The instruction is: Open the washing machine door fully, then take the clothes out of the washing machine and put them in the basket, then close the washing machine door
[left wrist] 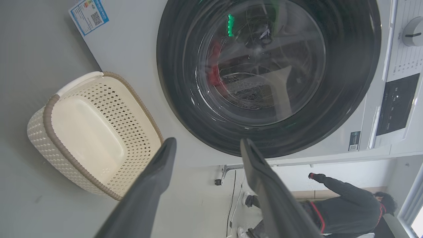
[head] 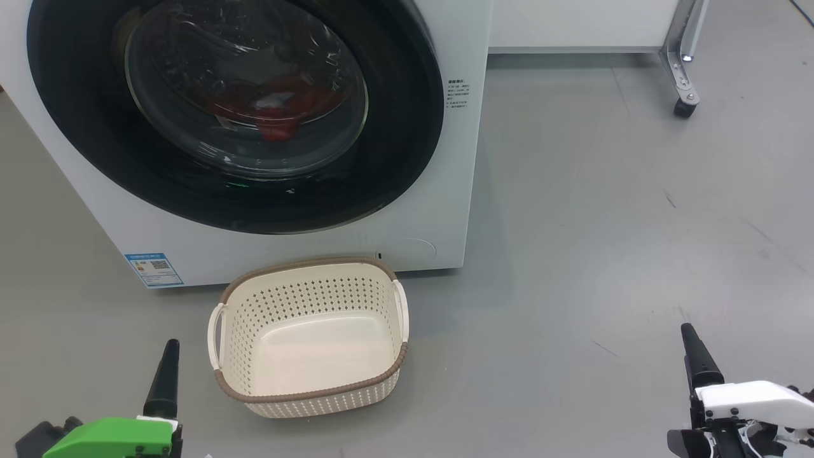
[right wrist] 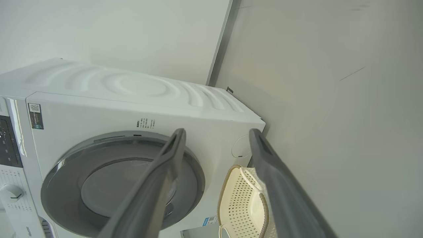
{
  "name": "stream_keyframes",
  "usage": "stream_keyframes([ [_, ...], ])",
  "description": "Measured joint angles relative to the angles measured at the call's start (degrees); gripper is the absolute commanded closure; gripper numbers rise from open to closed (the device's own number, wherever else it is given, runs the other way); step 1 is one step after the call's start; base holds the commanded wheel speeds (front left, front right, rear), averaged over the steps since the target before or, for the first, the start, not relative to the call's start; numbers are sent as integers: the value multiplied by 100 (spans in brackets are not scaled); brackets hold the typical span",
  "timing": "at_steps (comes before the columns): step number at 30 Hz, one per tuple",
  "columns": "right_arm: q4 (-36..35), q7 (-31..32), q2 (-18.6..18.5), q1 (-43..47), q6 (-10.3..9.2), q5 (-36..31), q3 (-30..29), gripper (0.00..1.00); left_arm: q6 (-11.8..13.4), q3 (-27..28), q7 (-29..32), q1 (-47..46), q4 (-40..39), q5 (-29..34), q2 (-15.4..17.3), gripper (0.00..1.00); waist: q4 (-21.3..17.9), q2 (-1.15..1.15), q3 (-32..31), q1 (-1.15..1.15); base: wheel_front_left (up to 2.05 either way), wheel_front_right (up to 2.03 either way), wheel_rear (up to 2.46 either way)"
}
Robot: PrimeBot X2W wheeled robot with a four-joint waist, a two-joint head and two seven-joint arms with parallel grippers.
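Opening the shut door is seemingly just beginning: the left gripper and right gripper are hovering empty, fingers apart, next needing a reach to its edge.

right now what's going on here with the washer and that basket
Nothing is being handled yet. The door of the washing machine is shut, with red clothes visible inside through the glass. The empty basket sits on the floor in front of it. The left end effector and the right end effector are open, hold nothing and hang clear of the machine. A person is in the background.
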Motion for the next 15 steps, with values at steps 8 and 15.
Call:
stream_keyframes([
  [8,13,-182,-237,-118,-9,-901,188,0,-1,-226,-199,-115,-119,773,245,0,0,0,11,0,0,0,0],
  [15,-24,-275,-308,-235,-156,-1621,302,0,0,-394,-333,-124,-119,1528,408,0,-7,0,14,0,0,0,0],
])
